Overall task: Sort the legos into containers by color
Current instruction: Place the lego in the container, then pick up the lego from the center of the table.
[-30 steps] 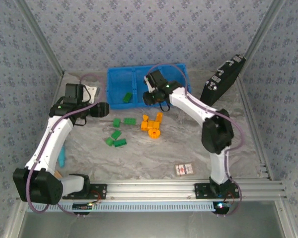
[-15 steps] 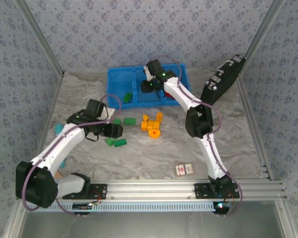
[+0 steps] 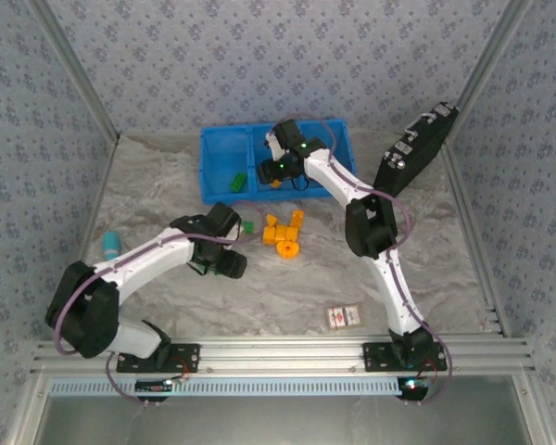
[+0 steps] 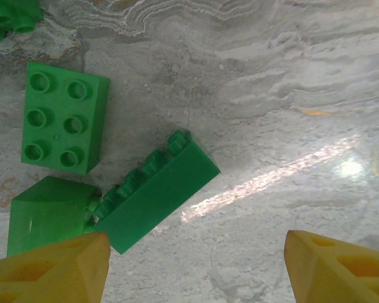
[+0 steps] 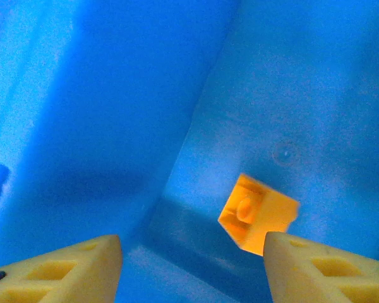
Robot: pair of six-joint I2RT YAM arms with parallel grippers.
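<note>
As right claw (image 5: 191, 246) gapes, orange brick (image 5: 259, 221) loose

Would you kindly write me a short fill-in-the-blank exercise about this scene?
1. The right claw hangs open over a small ___ plastic brick.
2. That brick is in the bright ___ rectangular plastic tray.
3. Below the open left claw, the six-stud plastic brick on the grey marbled table is ___.
Missing words: orange; blue; green.
</note>
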